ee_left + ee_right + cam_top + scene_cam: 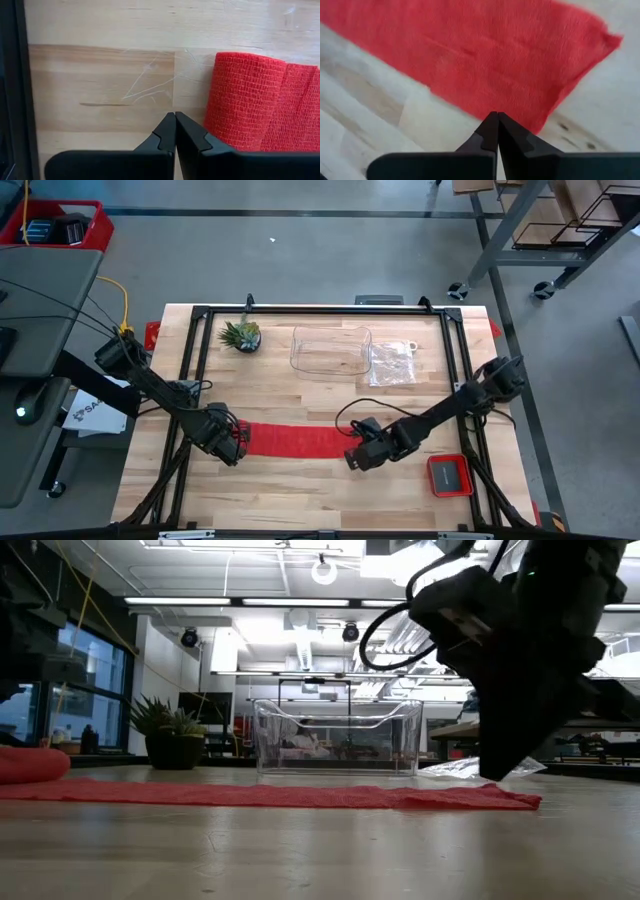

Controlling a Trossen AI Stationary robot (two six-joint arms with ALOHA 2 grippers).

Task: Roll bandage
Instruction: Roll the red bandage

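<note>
I saw both claws pinched together, empty: left claw (232,446) beside the bandage's (295,440) rolled end, right claw (357,459) at its loose end. Nudged sideways, the roll might unwind.

The place was a robotics lab or workshop. A pale wooden tabletop (300,480) edged by a black metal frame (320,311) stood on grey concrete floor (300,260), with wheeled metal racks (540,240) nearby, and the low view showed strip ceiling lights (215,601) above open industrial space.
</note>
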